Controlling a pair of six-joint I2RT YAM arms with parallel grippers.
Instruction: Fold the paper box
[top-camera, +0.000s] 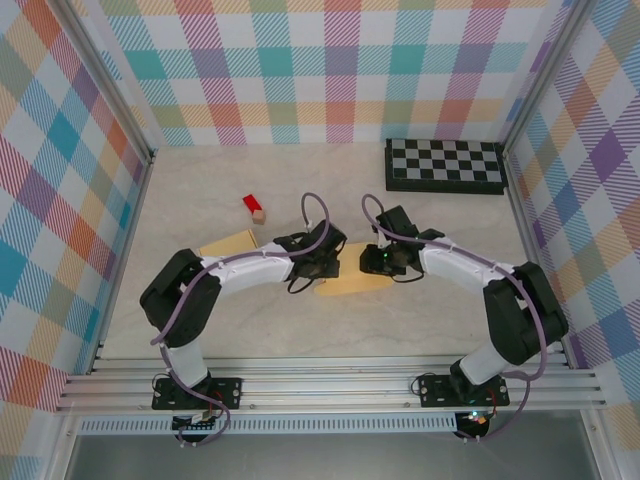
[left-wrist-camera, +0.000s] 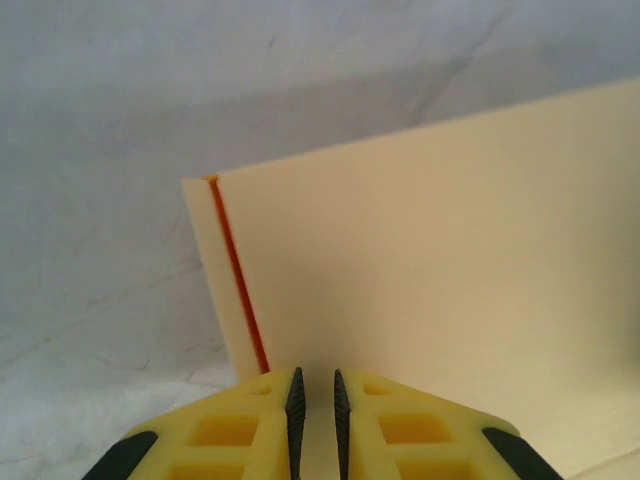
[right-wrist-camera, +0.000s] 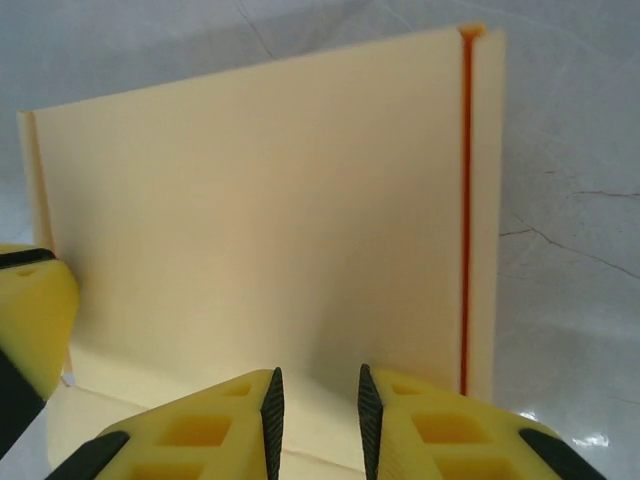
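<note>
The left claw (left-wrist-camera: 315, 378) does not hold the paper box (left-wrist-camera: 430, 260); for the right claw (right-wrist-camera: 315, 375) I cannot tell. Uneven pulling could tear it

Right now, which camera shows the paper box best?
The right wrist camera: the paper box stands close, with its top edge, both side edges and an orange line showing. The left wrist camera cuts it off on the right. From the top camera, the arms cover most of it.
</note>
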